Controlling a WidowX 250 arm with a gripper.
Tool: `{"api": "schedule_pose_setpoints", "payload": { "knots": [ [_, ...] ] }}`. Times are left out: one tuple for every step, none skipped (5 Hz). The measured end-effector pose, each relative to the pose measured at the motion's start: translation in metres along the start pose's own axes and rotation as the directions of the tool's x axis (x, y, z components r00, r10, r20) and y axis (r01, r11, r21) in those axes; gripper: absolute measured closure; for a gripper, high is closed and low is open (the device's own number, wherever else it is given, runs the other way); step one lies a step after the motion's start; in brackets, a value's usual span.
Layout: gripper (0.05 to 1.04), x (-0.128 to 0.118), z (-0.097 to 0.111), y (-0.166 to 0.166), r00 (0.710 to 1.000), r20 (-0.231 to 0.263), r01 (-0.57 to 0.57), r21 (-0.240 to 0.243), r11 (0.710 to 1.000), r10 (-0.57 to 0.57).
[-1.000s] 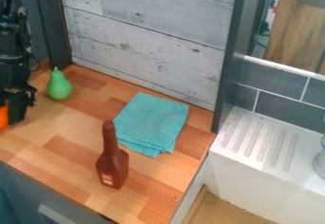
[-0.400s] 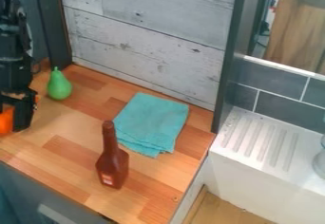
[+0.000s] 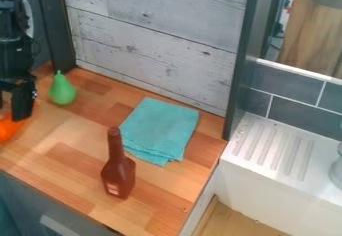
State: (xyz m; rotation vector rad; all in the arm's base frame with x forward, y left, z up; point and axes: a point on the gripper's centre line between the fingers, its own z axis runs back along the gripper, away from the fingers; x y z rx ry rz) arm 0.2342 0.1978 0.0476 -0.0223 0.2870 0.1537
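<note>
At the left edge of the camera view, my gripper [image 3: 11, 113] hangs low over the wooden counter, its fingers apart. Just below and partly behind them lies an orange object [image 3: 8, 127], cut off by the view's edge; whether they touch it I cannot tell. A green pear [image 3: 62, 90] stands to the gripper's right, near the back of the counter. The folded teal cloth [image 3: 160, 128] lies flat farther right. In front of the cloth is a brown bottle [image 3: 119, 174] with a narrow neck, upright.
Grey-white wooden boards [image 3: 160, 35] rise behind the counter [image 3: 73, 180], with a dark post [image 3: 57, 25] at their left end. To the right, beyond a dark upright frame, is a white sink with a ridged drainboard [image 3: 274, 147]. A clear object [image 3: 336, 172] stands at its right.
The gripper has moved up slightly and its right finger has shifted a little left since the last frame. More of the orange object shows beneath it. Pear, cloth and bottle have stayed put.
</note>
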Motion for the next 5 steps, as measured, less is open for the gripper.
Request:
{"api": "schedule_pose_setpoints", "payload": {
  "knots": [
    [0.083,-0.016,0.032,-0.021,0.995,0.083,0.054,0.042,0.998,-0.058],
    [0.083,-0.029,0.072,-0.068,0.965,0.182,0.178,0.067,0.982,-0.187],
    [0.083,-0.017,0.084,-0.12,0.937,0.24,0.245,0.069,0.967,-0.254],
    [0.083,0.0,0.068,-0.159,0.949,0.222,0.219,0.043,0.975,-0.223],
    [0.083,0.027,0.057,-0.166,0.961,0.193,0.199,0.002,0.98,-0.196]
  ]
}}
